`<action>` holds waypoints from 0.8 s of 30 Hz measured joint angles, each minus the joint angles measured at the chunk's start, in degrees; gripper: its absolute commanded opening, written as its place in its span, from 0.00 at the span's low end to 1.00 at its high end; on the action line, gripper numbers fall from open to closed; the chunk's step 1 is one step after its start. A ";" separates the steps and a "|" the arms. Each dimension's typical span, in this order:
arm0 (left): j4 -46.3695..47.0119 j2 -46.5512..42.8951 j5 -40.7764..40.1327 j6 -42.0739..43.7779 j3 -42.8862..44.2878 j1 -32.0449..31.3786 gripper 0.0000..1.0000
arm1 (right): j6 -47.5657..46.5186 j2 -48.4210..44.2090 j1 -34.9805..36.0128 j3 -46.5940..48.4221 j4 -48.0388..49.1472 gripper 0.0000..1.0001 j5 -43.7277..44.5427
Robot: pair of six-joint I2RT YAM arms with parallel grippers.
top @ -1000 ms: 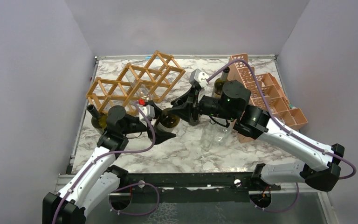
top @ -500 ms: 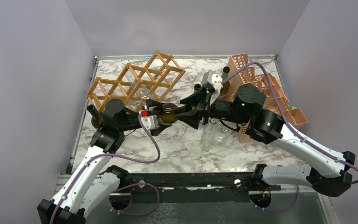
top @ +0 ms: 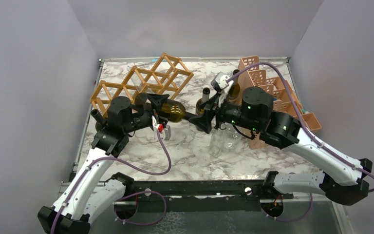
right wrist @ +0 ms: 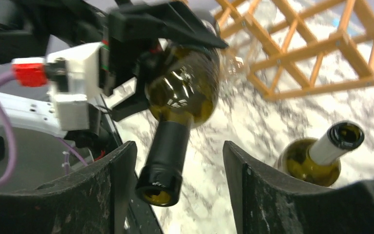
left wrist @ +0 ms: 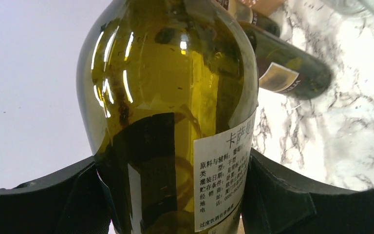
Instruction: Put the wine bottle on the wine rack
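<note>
Top external view is showing the wine bottle lying on its side between the two arms, on the near side of the wine rack and close to it, with its neck pointing right. Whether glass and wood are touching cannot be told from here. The left jaws are clamping the bottle's body, one finger on each side, and its base is sticking out to the left past them. The right jaws are standing open on either side of the neck, apart from the glass and holding nothing.

Left wrist view is filling up with the green body and its pale printed label. The neck is running off the top edge and the fingertips are running off the bottom. A second dark bottle is standing on the marbled surface beyond, cut off by the frame.

Right wrist view is showing the bottle raised clear of the surface, with an open-mouthed bottle at the right, its lower part hidden behind a finger.

Back in the top view, a clear glass bottle is blending into the marble and is hard to make out. The right arm is hiding the near part of a pink crate, and the left arm is hiding part of another dark bottle.
</note>
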 measured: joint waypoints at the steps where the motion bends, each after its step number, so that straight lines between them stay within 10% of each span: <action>1: -0.52 0.00 -0.63 1.25 0.50 0.00 0.00 | 0.31 1.27 0.00 0.96 -1.68 0.63 0.74; 24: -8.46 -2.01 -10.95 23.06 3.43 -0.02 0.00 | -4.39 20.79 0.00 17.99 -16.00 0.60 -1.14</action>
